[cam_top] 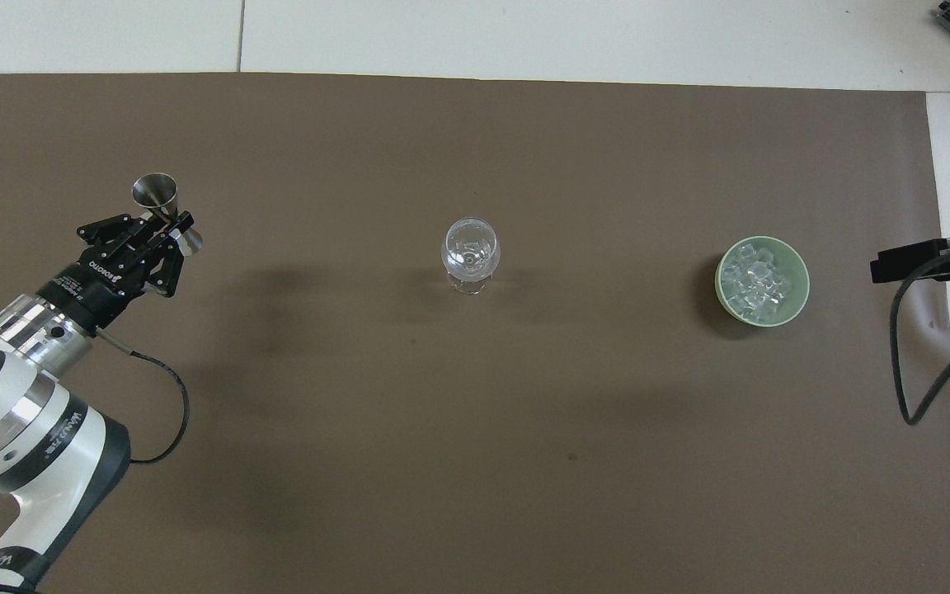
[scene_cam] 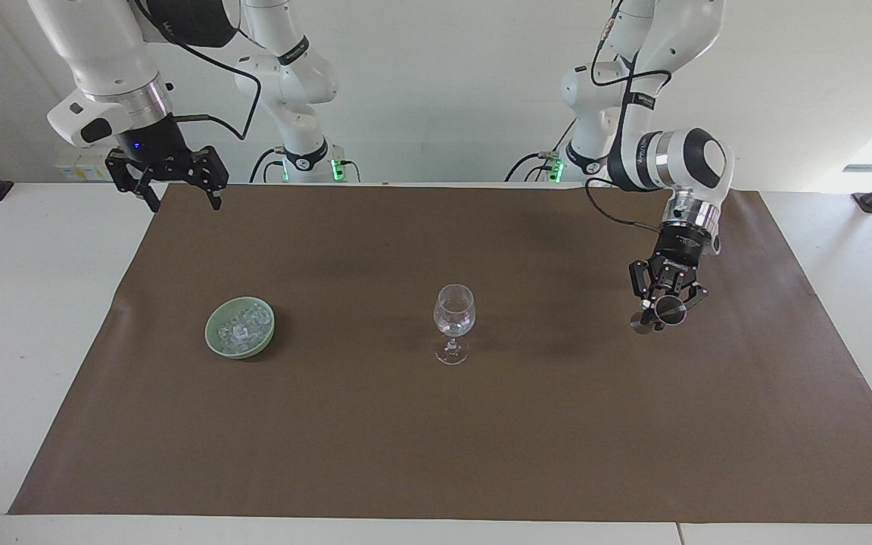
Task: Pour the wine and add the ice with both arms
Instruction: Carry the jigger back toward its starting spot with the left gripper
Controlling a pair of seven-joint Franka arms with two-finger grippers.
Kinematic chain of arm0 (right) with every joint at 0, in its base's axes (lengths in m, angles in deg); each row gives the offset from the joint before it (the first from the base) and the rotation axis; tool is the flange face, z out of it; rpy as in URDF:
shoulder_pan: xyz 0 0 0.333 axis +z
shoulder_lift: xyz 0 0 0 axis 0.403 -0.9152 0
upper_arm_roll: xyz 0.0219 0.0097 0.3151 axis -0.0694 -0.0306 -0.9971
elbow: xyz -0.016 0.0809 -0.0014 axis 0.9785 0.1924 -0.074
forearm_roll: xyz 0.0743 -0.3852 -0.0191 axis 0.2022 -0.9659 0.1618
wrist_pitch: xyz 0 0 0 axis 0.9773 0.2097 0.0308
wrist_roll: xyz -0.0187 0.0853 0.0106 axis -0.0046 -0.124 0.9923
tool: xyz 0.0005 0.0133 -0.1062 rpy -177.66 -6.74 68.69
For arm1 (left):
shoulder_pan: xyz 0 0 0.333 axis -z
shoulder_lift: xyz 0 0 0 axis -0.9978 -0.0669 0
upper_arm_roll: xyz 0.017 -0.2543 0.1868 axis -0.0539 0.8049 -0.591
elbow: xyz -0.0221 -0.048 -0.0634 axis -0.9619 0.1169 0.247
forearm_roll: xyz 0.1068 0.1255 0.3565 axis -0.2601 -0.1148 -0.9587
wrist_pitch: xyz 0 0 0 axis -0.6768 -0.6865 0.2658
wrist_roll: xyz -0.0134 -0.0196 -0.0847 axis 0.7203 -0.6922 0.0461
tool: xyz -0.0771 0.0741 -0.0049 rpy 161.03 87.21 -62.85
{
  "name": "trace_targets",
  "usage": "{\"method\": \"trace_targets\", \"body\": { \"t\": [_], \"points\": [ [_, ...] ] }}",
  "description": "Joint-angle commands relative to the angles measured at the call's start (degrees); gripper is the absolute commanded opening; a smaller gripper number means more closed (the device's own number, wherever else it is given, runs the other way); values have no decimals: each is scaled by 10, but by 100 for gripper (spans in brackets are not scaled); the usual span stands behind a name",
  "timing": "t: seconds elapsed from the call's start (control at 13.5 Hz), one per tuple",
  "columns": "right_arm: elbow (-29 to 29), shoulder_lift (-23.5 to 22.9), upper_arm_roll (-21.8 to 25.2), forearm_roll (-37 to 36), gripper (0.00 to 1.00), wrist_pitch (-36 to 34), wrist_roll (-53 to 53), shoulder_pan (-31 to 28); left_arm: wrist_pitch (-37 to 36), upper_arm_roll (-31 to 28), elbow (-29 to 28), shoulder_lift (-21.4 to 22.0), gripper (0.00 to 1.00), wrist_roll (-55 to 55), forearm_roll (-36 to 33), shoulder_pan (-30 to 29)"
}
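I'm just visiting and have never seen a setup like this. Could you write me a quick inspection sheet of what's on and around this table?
Surface: brown mat on a white table.
Job's things: wine glass upright mid-mat; ice piled in a green bowl toward the right arm's end; metal measuring cup, tilted, held in the air.
Clutter: nothing seen.
Grippers: left gripper shut on the measuring cup's waist, over the mat at the left arm's end; right gripper open, waiting over the mat's edge.
Cables: black cables hang along both arms; none on the mat.
Surroundings: white wall; black stands at the table's corners.
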Motion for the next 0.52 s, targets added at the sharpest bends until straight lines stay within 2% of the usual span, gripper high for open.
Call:
{"method": "trace_targets", "body": {
  "t": [0.0,0.15,0.45],
  "points": [
    [8,-3,-1,6,100,-13,-10,-1,-77,1,-20,-2,0,8,-71,-50],
    [8,-3,-1,7,100,-13,-10,-1,-132,1,-20,-21,0,4,-108,-86],
    [8,-3,-1,6,100,-13,-10,-1,-177,1,-20,-66,0,-36,-115,-122]
  ]
}}
